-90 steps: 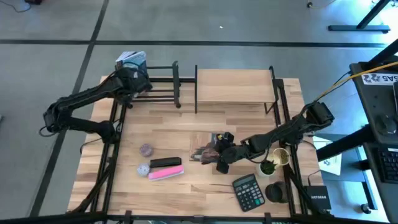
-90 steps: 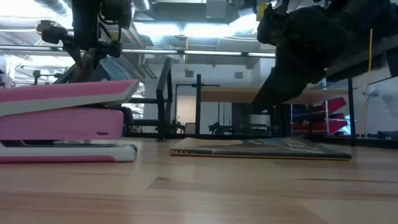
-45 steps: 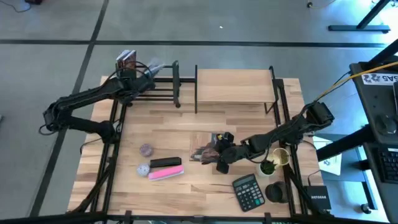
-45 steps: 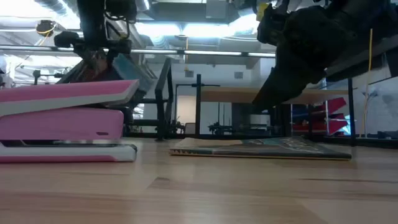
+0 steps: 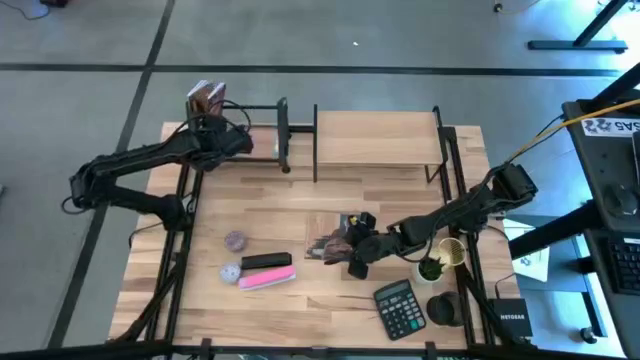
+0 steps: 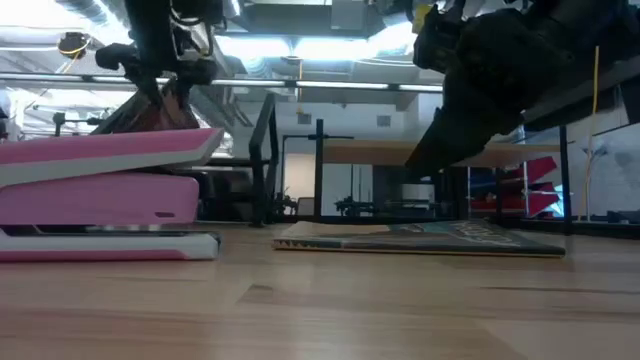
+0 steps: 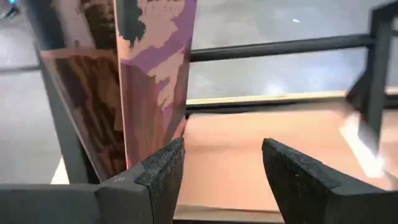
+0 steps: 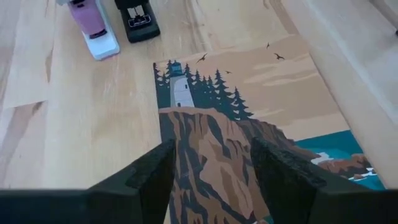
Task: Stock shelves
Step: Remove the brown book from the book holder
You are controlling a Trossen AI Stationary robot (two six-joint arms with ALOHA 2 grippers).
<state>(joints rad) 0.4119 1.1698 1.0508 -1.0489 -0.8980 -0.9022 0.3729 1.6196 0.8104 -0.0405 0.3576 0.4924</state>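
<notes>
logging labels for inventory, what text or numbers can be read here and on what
"NETGEAR": on the small black box at the table's right front corner.
White sheet on the dark desk at right: print too blurred to read.
Black calculator keys: too small.
Standing book cover: lettering cut off, unreadable.

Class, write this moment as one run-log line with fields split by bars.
left gripper: open beside upright book on black rack | right gripper: open above lighthouse book | wood shelf: top bare

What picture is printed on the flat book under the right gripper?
A white lighthouse on a brown cliff with dark pines and teal sea, on the book; right wrist view shows it best.
</notes>
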